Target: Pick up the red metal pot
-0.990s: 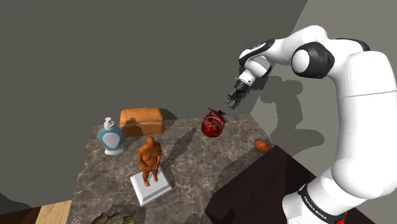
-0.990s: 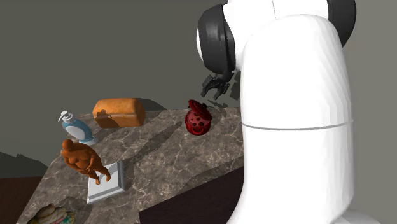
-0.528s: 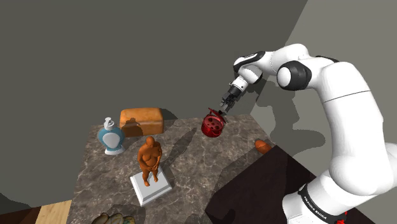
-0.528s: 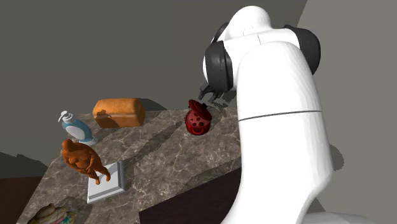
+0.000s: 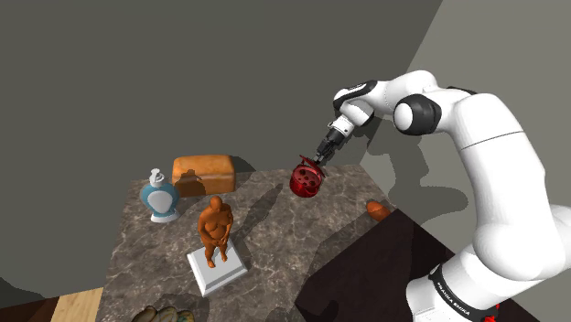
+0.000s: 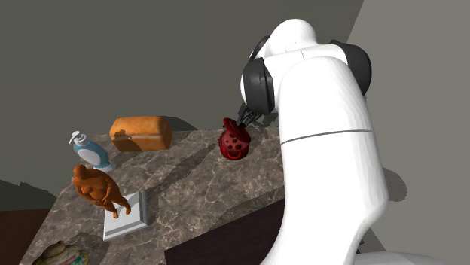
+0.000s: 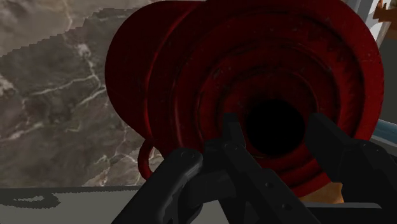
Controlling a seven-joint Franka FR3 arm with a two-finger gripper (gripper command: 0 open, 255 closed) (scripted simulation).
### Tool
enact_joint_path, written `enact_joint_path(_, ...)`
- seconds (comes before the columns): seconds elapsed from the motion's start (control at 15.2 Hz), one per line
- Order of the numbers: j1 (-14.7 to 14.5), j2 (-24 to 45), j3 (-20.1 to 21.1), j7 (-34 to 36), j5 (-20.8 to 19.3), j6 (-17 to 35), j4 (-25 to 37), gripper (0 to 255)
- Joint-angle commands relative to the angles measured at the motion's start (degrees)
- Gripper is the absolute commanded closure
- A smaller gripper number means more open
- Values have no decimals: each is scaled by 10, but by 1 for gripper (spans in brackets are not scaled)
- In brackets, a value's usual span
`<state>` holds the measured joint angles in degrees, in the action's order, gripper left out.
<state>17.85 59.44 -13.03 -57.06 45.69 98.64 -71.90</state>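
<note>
Now, black gripper (image 7: 273,124), fingers (image 7: 337,149) apart, astride ribbed, round dark-red pot (image 7: 254,57) (veined stone tabletop (image 7: 51,95) beneath)

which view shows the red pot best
The shoulder view: the whole red pot sits in plain sight on the table. The second exterior view shows it too, by the arm. The wrist view has it close up.

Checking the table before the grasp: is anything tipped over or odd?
Yes: the red pot seems to lie on its side near the far edge of the table, its round spotted face turned sideways.
</note>
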Motion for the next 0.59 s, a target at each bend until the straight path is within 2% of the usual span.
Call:
enact_joint_path(0.0, 0, 1, 0, 0, 0, 1, 0, 255)
enact_joint_path(0.53, -1, -6, -1, 1, -1, -2, -4, 255)
